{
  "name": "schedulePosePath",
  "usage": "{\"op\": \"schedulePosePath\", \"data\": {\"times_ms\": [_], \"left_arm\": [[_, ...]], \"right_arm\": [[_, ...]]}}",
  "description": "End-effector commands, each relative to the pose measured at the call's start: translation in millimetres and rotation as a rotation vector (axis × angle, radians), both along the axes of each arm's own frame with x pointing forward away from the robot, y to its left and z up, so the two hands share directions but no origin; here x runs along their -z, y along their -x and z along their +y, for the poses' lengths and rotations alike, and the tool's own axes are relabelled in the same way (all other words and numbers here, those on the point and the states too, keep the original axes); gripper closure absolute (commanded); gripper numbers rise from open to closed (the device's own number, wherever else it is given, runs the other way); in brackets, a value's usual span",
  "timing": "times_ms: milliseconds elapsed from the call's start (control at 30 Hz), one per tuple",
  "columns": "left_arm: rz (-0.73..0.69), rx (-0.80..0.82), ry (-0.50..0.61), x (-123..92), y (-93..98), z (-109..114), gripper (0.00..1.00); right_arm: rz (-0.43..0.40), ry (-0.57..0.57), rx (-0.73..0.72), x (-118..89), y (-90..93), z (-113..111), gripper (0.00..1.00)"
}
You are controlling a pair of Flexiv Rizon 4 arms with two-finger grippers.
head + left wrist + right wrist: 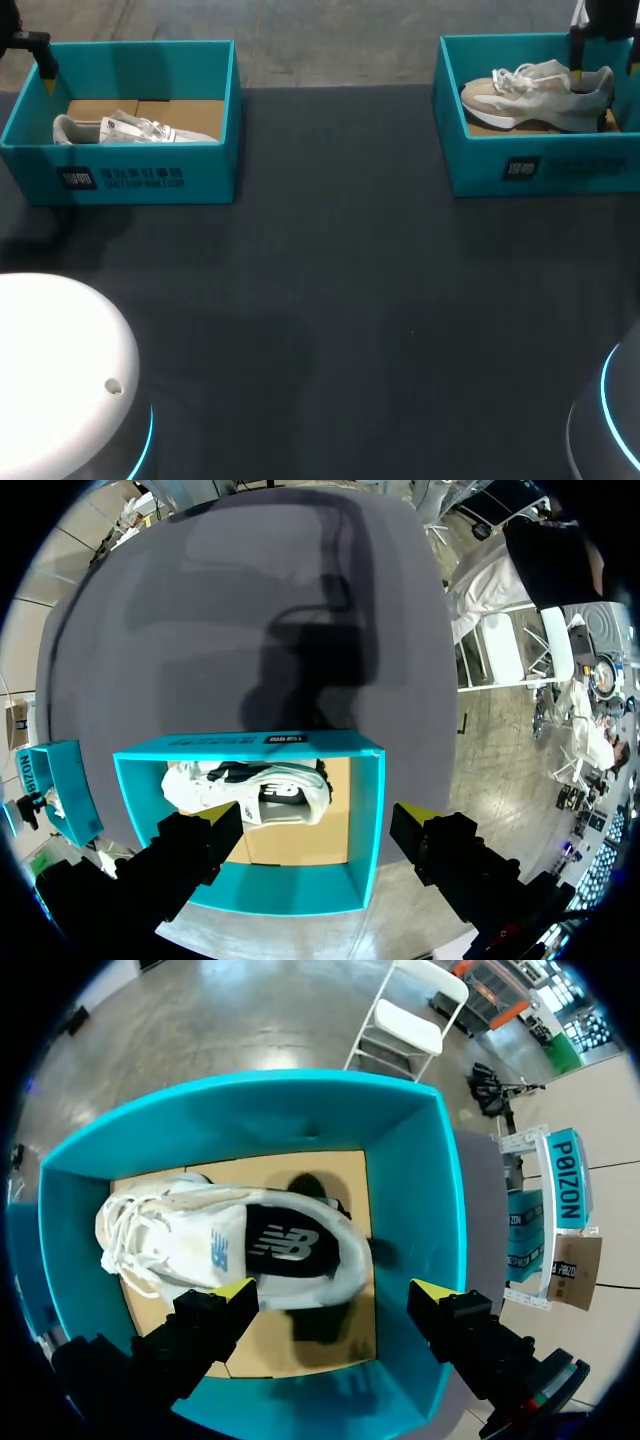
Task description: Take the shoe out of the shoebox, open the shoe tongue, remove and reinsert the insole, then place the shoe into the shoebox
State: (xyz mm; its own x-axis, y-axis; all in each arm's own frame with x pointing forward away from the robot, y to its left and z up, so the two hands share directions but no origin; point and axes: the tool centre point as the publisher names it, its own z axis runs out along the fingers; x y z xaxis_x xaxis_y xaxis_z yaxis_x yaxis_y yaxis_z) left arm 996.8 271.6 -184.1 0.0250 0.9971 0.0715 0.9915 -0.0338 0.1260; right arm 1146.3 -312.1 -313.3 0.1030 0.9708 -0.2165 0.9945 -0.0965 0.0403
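Observation:
Two teal shoeboxes stand at the table's far edge. The left shoebox [120, 175] holds a white shoe [135, 129] lying on its side. The right shoebox [540, 160] holds a beige shoe [535, 92] with white laces. My left gripper [320, 825] hangs open above the left shoebox [365, 820], over the box's far part beyond the white shoe [250, 790]. One of its fingers [45, 62] shows at that box's far left corner. My right gripper [333, 1292] is open above the right shoebox [420, 1190], over the heel end of the beige shoe [200, 1245]. Neither gripper holds anything.
Dark table surface [330, 300] stretches between and in front of the two boxes. The white base of my left arm [55, 370] sits at the near left corner and the base of my right arm [610, 420] at the near right.

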Motion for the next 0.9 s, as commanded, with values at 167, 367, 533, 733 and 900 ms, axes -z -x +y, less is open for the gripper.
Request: {"op": "schedulePosePath", "data": {"times_ms": [167,367,533,733,900], "left_arm": [[-0.001,-0.001,-0.002,0,0.8,0,0.00],[-0.001,-0.001,-0.002,0,0.8,0,0.00],[-0.001,-0.001,-0.002,0,0.8,0,0.00],[-0.001,-0.001,-0.002,0,0.8,0,0.00],[-0.001,-0.001,-0.002,0,0.8,0,0.00]], "right_arm": [[0.048,-0.007,0.017,18,-12.5,-12,0.07],[0.060,-0.009,0.017,24,-15.8,-14,0.09],[0.071,-0.014,0.019,29,-16.6,-16,0.11],[0.087,-0.016,0.018,34,-16.4,-17,0.13],[0.096,-0.021,0.021,40,-16.0,-18,0.16]]}}
